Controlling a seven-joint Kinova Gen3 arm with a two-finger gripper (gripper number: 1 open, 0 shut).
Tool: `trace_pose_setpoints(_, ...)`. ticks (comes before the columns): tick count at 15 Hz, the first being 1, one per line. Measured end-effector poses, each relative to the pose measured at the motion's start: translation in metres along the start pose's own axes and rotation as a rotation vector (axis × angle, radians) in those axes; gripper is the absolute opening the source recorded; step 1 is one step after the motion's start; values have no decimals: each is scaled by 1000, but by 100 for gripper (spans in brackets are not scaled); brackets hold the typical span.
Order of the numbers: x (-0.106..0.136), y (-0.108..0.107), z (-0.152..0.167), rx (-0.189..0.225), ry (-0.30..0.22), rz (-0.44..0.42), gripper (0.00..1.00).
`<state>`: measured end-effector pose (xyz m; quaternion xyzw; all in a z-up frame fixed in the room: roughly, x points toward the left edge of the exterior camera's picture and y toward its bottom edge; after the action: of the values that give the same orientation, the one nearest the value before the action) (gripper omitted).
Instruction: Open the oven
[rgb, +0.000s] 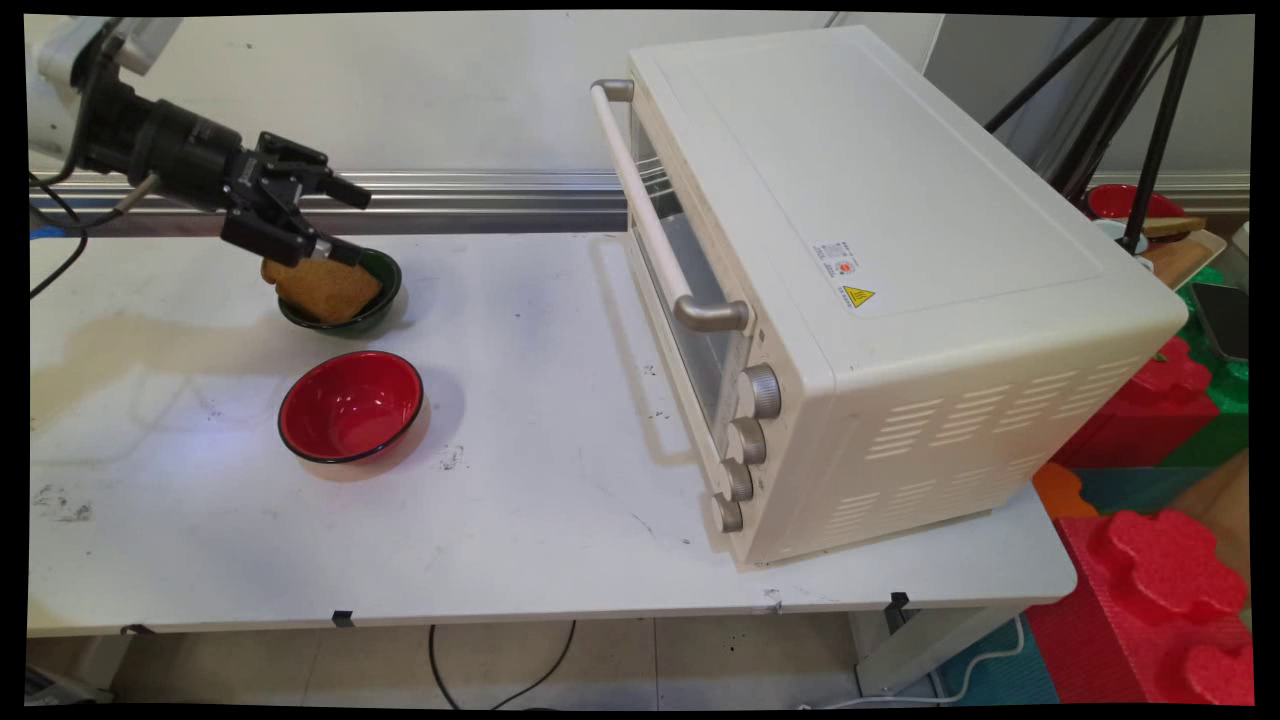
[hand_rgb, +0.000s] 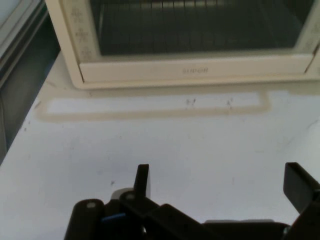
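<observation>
My gripper (rgb: 357, 228) hangs at the table's far left, pointing right toward the oven, and is open with nothing between its fingers. Right under it a brown slice of toast (rgb: 325, 288) leans in a dark green bowl (rgb: 388, 278); the lower finger sits just over the toast's top edge. An empty red bowl (rgb: 350, 405) stands a little nearer the front. In the hand view the gripper (hand_rgb: 220, 185) is spread wide over bare white table (hand_rgb: 165, 140), facing the cream oven (hand_rgb: 195, 70), whose door is closed.
The big cream toaster oven (rgb: 880, 280) takes up the table's right half, its handle (rgb: 650, 215) and knobs (rgb: 745, 440) facing left. A brownish stain (rgb: 150, 345) marks the left of the table. Red foam blocks (rgb: 1170, 570) and a tripod (rgb: 1150, 120) stand off the right edge.
</observation>
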<state>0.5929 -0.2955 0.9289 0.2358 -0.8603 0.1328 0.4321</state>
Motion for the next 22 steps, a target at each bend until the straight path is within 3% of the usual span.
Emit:
trace_pose_setpoints(11,59,1,0,-11,196,-41,100)
trace_pose_setpoints(22,109,2,41,-10,257,-15,100)
